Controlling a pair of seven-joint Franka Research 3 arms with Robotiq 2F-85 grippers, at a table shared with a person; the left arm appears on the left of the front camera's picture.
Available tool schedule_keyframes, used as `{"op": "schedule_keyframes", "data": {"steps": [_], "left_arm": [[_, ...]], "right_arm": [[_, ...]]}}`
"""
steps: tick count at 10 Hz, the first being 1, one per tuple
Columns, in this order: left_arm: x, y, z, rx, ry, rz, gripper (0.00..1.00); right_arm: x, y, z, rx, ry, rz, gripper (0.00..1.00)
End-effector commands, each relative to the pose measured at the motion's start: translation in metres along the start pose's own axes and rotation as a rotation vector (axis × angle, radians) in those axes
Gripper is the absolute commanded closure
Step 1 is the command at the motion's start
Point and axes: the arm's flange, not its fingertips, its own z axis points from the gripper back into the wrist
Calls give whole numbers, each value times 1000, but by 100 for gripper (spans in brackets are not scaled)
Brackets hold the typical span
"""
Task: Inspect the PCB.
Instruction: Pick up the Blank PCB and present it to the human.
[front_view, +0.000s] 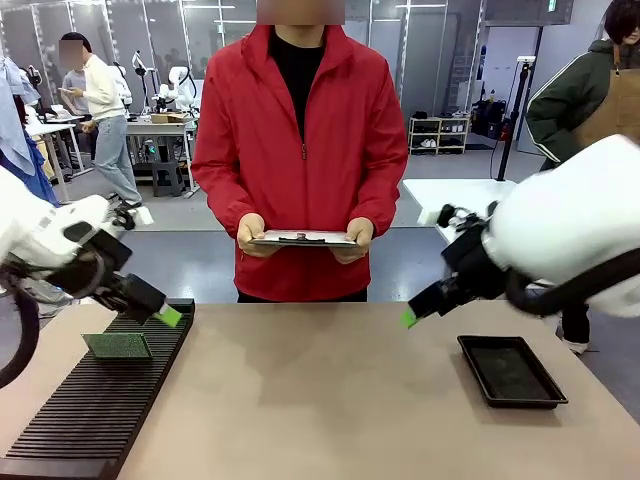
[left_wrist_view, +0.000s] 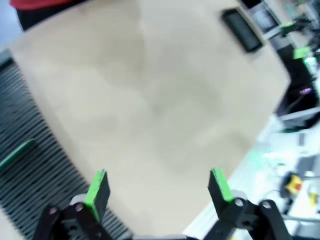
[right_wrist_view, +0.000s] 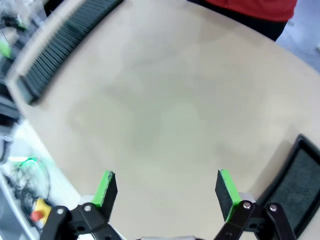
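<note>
PCB (front_view: 118, 345) sits on slotted black rack (front_view: 90, 420), L side of table (front_view: 330, 400). L pincer (left_wrist_view: 159, 186) & R pincer (right_wrist_view: 167, 190) both spread wide, holding nothing.

Table (front_view: 330, 390): beige top, matte, plain, rectangular.

Item 1: black slotted rack (front_view: 90, 410), long, ribbed, lying flat at 8 to 9 o'clock, running from near edge toward far edge along left side. Carries PCB (front_view: 117, 345), green, on its slots toward far end, at 9 o'clock.

Item 2: shallow black tray (front_view: 510, 372), rectangular, raised rim, flat on top at 3 o'clock, well apart from rack.

Middle of top bare.
</note>
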Motion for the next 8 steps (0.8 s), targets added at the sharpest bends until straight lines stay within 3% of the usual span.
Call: {"op": "schedule_keyframes", "data": {"steps": [1, 3, 7, 8], "left_arm": [[-9, 26, 14, -168, -31, 102, 0], [-31, 50, 42, -364, -122, 174, 0], [-107, 114, 91, -621, -272, 263, 0], [-125, 128, 101, -642, -263, 265, 0]], "right_arm": [[-13, -27, 23, 200, -53, -154, 0], [-46, -55, 54, 415, -129, -302, 0], [-122, -112, 98, 617, -210, -501, 0], [-139, -124, 108, 625, -222, -515, 0]]}}
